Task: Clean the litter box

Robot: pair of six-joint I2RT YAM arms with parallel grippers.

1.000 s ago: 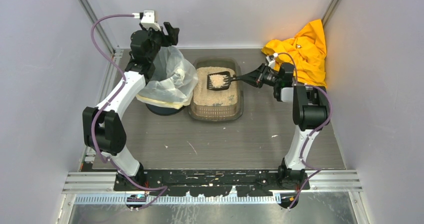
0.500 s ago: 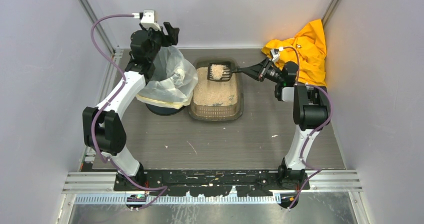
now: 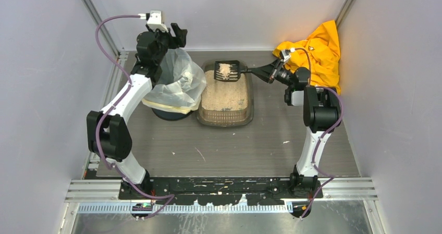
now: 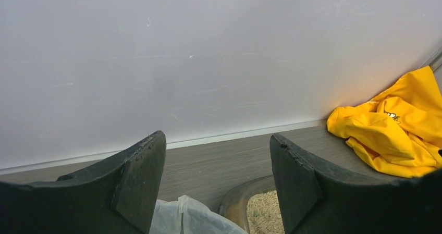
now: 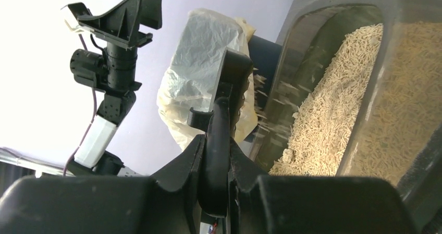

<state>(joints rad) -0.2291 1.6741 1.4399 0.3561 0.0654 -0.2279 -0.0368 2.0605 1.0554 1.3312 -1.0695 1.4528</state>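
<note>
The litter box [image 3: 225, 117], a brown-grey tray of pale granules, lies at the table's back centre; it also shows in the right wrist view [image 5: 333, 114] and the left wrist view [image 4: 245, 202]. My right gripper [image 3: 265, 72] is shut on the handle of a black slotted scoop [image 3: 228, 71], holding it above the box's far end with a heap of granules on it; granules fall from it in the right wrist view [image 5: 221, 140]. My left gripper [image 3: 177, 33] is open and empty, raised above the far rim of the bagged bin [image 3: 174, 85].
A yellow cloth [image 3: 315, 51] lies bunched in the back right corner, just behind the right wrist. A few small specks lie on the grey table [image 3: 234, 150] in front of the box. Walls close in on three sides.
My right gripper has lifted the loaded scoop out of the litter and carried it toward the box's far end. The left arm has not moved.
</note>
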